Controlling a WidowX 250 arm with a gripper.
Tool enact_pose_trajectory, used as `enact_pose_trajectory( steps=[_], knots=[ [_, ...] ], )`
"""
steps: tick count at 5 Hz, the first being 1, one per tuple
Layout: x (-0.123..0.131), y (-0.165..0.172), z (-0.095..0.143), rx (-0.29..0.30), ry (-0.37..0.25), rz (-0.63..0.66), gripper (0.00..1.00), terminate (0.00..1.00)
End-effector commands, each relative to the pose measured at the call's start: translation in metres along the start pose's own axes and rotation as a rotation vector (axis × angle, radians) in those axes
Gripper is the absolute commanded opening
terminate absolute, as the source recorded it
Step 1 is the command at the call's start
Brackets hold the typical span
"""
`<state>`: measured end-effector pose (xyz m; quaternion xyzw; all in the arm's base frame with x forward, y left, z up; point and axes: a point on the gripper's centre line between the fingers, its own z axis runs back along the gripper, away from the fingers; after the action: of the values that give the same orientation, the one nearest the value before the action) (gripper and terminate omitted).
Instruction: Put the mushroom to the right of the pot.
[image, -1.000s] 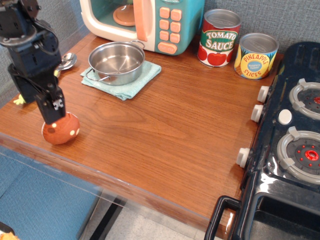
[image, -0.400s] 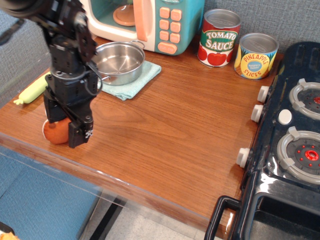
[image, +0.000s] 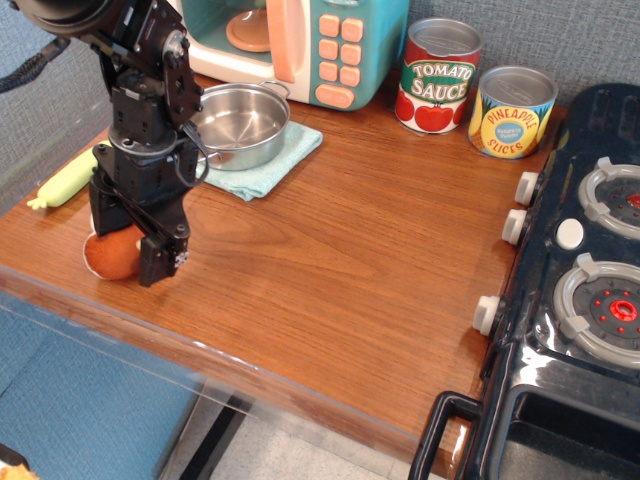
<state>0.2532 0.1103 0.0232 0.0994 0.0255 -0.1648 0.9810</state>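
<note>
Two tins stand at the back of the wooden worktop (image: 330, 240): one reads "TOMATO SAUCE" (image: 438, 75) over printed red tomatoes, and just beside it at 3 o'clock a yellow one reads "PINEAPPLE SLICES" (image: 511, 111). Both have ribbed metal rims.

The pot (image: 236, 124) is shallow, round, shiny steel with small loop handles, and sits on a folded teal cloth (image: 276, 160). Behind it is a toy microwave (image: 290, 45), cream and teal with peach buttons, cut off by the top edge.

The mushroom (image: 110, 255), a smooth reddish-brown rounded cap, lies near the front-left corner of the worktop, at about 7 o'clock from the pot and well apart from it. Its stem and most of its right side are hidden.

The black end effector (image: 128, 245) stands over the mushroom with its fingers straddling the cap; whether they grip it cannot be told.

A yellow-green rod (image: 62, 182) is partly hidden behind the arm. A black toy stove (image: 585, 280) runs off the right edge.
</note>
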Motion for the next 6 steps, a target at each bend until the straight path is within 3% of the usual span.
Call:
enact_pose_trajectory(
  steps=[1, 2, 3, 4, 6],
  knots=[
    [-0.001, 0.015, -0.005, 0.002, -0.015, 0.014, 0.0, 0.0],
    [0.0, 0.015, -0.003, 0.004, -0.009, 0.01, 0.0, 0.0],
    [0.004, 0.003, 0.041, -0.015, -0.091, 0.006, 0.0, 0.0],
    [0.031, -0.015, 0.084, -0.041, -0.179, 0.0, 0.0, 0.0],
    [0.119, -0.042, 0.107, -0.122, -0.197, -0.001, 0.0, 0.0]
  ],
)
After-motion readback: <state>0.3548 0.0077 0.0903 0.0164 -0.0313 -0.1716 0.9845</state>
